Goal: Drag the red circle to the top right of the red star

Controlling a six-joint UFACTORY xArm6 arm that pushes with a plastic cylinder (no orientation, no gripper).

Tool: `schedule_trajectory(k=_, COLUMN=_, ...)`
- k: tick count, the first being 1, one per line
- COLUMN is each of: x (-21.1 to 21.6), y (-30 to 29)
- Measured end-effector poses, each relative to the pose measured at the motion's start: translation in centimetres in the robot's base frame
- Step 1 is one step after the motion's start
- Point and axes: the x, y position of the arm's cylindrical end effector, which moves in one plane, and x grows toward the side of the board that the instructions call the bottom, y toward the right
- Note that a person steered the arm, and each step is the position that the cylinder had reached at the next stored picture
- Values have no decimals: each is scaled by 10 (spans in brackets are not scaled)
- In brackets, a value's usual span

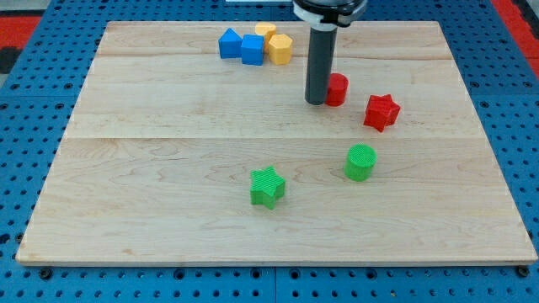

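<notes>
The red circle [338,89] sits right of the board's middle, toward the view's top, partly hidden by my rod. The red star [381,112] lies just to its lower right, a small gap apart. My tip [317,102] rests on the board against the red circle's left side. The rod rises straight up out of the view's top.
A green circle [360,162] and a green star [268,187] lie below the red blocks. At the view's top, a blue triangular block [229,43], a blue cube [253,50], a yellow hexagon [280,49] and a yellow block [266,33] cluster. The wooden board [168,168] sits on a blue pegboard.
</notes>
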Motion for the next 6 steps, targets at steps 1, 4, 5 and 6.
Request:
schedule_trajectory(k=1, x=4, y=37)
schedule_trajectory(k=4, x=-36, y=34)
schedule_trajectory(k=5, x=-41, y=69)
schedule_trajectory(k=6, x=-20, y=93)
